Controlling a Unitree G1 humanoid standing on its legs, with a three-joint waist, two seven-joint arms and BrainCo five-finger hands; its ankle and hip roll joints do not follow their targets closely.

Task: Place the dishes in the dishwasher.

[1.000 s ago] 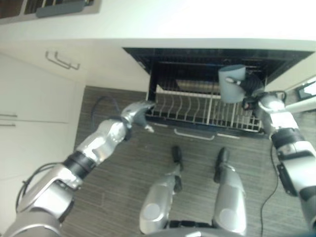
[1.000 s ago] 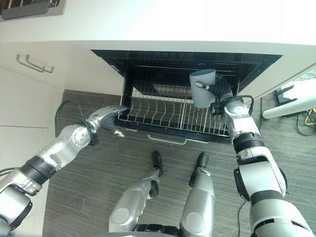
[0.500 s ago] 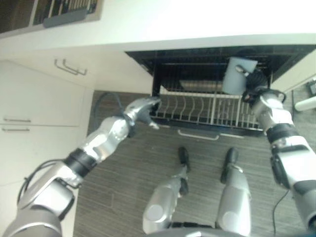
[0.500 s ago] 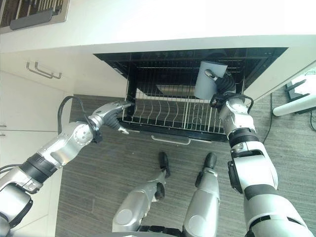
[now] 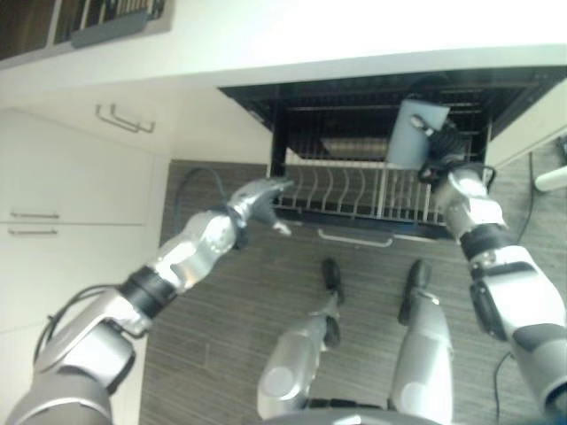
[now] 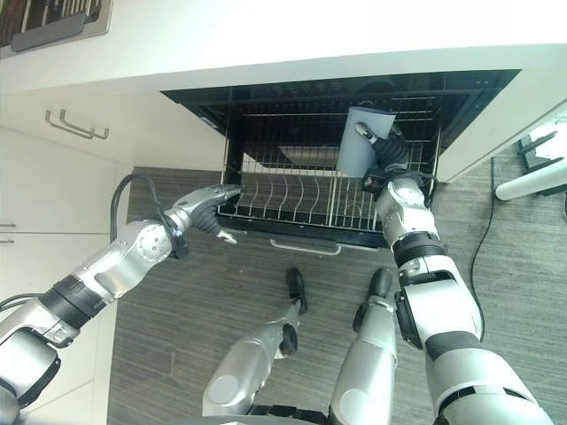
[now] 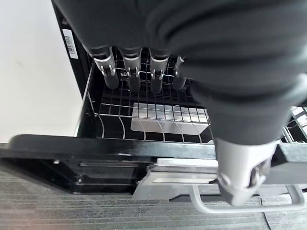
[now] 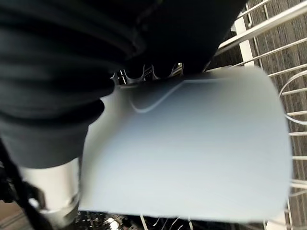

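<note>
My right hand [image 6: 387,158] gripped the grey cup [image 6: 358,142] above the dishwasher rack [image 6: 292,199], not yet set down; my left hand [image 6: 208,205], fingers relaxed, hovered at the rack's front corner.

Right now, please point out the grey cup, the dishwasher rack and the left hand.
grey cup [image 6: 361,144], right eye view, on its side wall.
dishwasher rack [image 6: 292,197], right eye view, on the upright wire tines.
left hand [image 6: 205,202], right eye view, on the back of the hand.
</note>
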